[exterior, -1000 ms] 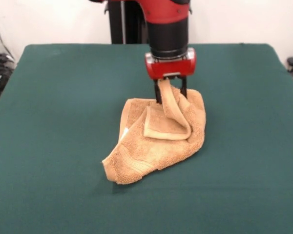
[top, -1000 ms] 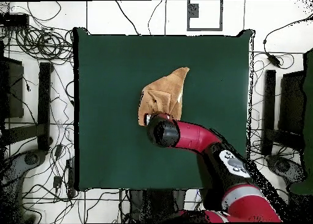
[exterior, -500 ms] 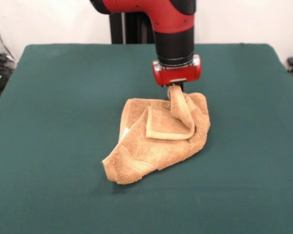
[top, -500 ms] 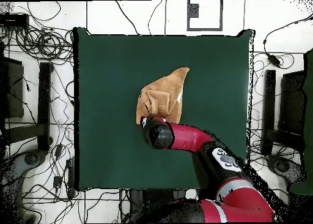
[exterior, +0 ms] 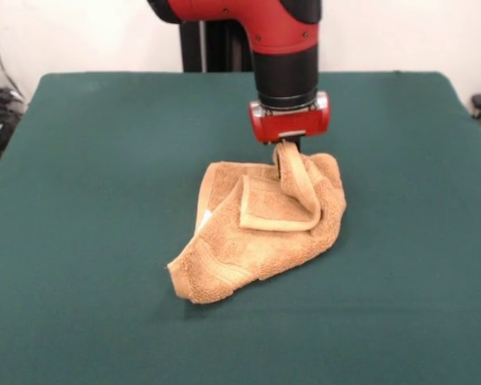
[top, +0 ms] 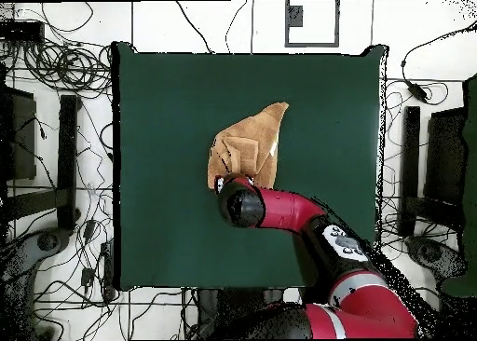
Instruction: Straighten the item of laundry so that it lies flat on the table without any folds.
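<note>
Well, the red and black gripper [exterior: 289, 147] pinches a raised fold of the crumpled golden-tan terry towel [exterior: 256, 233], so I reckon it should draw outward slowly across the dark green cloth table [exterior: 104, 160], keeping the fold from slipping

The golden-tan terry towel [exterior: 260, 228] lies crumpled near the middle of my dark green table [exterior: 104, 160]; its far edge is drawn up into a narrow standing fold; a hemmed flap lies doubled over the centre; one corner points toward the near left; a bit of white tag shows on its left edge.
</note>
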`<state>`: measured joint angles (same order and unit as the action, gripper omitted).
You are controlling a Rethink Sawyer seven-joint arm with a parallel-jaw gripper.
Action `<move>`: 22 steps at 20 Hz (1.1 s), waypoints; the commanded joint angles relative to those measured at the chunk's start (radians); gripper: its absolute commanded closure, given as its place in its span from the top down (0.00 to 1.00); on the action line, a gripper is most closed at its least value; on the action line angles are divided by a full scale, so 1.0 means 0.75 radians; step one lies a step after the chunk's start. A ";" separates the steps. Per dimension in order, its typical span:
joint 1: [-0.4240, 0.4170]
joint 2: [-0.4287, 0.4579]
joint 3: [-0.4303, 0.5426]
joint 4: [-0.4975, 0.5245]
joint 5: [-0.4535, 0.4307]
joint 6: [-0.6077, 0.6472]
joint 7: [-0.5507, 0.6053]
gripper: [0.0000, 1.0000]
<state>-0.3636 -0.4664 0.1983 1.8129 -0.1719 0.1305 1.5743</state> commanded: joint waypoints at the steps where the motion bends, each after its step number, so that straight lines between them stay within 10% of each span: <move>1: 0.033 0.012 0.061 -0.053 0.023 0.005 0.192 0.00; 7: 0.125 -0.200 0.008 0.001 0.117 0.220 0.250 0.00; 22: 0.250 -0.237 -0.064 -0.122 0.202 0.415 0.269 0.00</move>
<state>-0.2163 -0.6699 0.1569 1.7905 -0.0731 0.3536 1.5743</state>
